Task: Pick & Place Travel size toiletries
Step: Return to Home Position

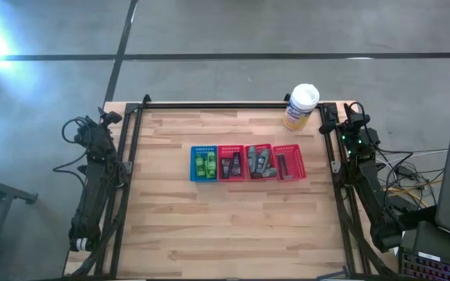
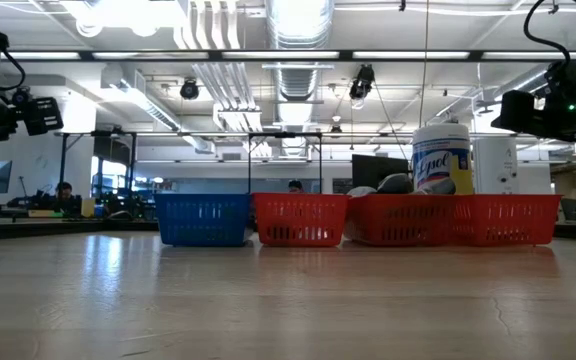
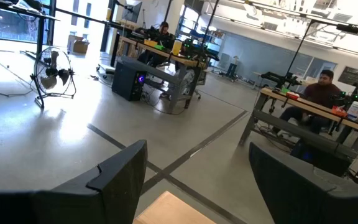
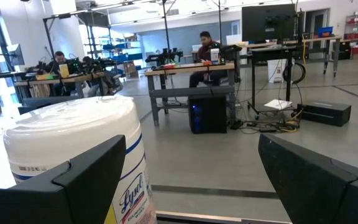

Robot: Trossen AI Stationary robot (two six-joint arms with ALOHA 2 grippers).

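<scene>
Four small slotted trays stand in a row at the table's middle: a blue one (image 1: 204, 163) with bright green packets (image 1: 205, 164), a red one (image 1: 231, 163) with small dark tubes, a red one (image 1: 260, 161) with grey oval containers (image 1: 258, 162), and a red one (image 1: 288, 162) with a thin dark stick (image 1: 283, 165). The low view shows the trays (image 2: 301, 220) from the side. My left gripper (image 3: 197, 180) is open at the table's far left corner, my right gripper (image 4: 191, 180) open at the far right corner. Neither is near the trays.
A tall yellowish wipes canister with a white lid (image 1: 301, 107) stands at the far edge near my right gripper and fills part of the right wrist view (image 4: 79, 155). Bare wooden table (image 1: 233, 226) lies in front of the trays. People sit at desks in the room beyond.
</scene>
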